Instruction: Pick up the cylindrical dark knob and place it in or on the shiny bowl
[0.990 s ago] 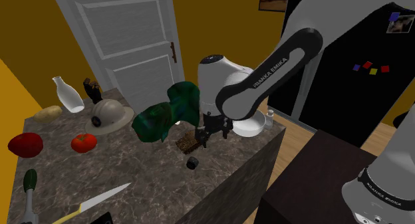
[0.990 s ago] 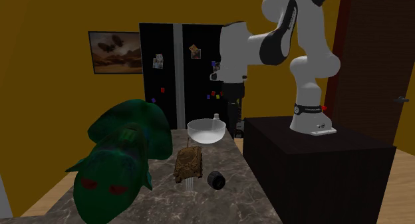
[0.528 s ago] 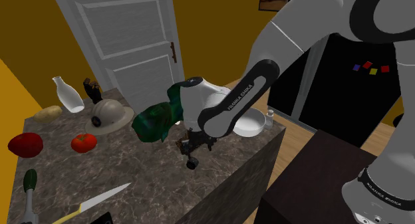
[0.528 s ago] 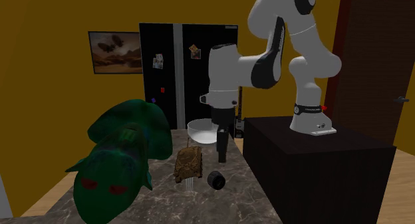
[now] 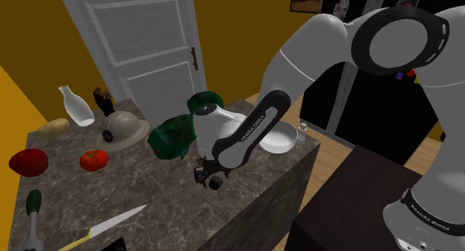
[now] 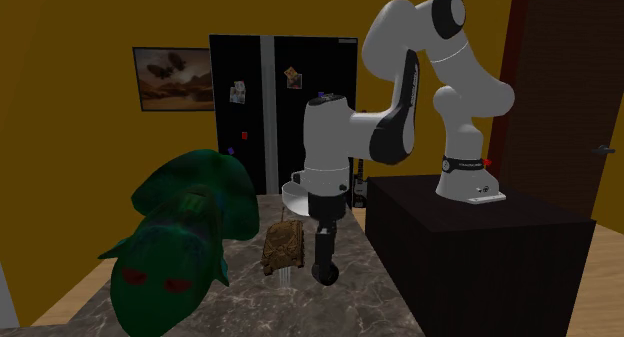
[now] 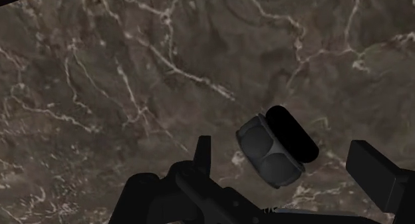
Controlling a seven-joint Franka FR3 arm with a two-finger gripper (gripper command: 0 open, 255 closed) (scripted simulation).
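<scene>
Inside wide-open gripper (image 7: 287, 155): knob (image 7: 271, 151), untouched, lying on bench (image 7: 120, 76). Step: reach for grasp. Next move: lower slightly, close on knob, then lift toward bowl (image 5: 279, 142).

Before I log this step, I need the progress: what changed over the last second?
The hand swung away from beside the bowl and came down over the knob. Its open fingers now flank the knob without touching it. Nothing was gripped or released. The knob, bowl and green toy stayed put.
</scene>
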